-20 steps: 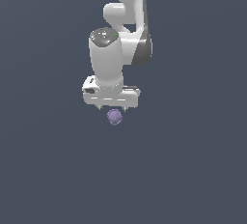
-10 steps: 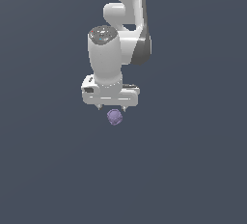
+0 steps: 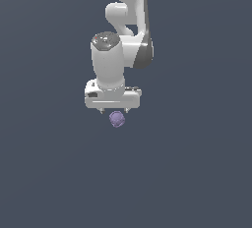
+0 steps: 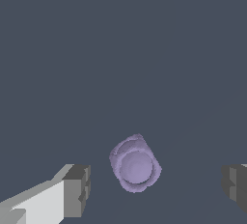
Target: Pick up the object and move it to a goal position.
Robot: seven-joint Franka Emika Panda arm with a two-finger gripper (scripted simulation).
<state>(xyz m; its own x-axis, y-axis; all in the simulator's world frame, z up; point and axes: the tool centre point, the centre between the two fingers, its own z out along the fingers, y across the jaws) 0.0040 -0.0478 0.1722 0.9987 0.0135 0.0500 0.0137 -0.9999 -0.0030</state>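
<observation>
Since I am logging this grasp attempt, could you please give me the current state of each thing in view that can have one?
Gripper: open, fingers spread wide on either side of the ball, touching nothing.
Purple ball: not gripped, lying between the two fingers with a gap on each side; in the exterior view it shows just below the gripper.
Arm: pointing straight down over the ball.

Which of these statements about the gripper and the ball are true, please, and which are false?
1. The fingers are spread wide apart. True.
2. The ball is clamped between the fingers. False: a gap shows on each side of it.
3. The ball lies between the two fingers in the wrist view. True.
4. The ball is bright green. False: it is muted purple.
5. In the exterior view the gripper sits just above the ball. True.
</observation>
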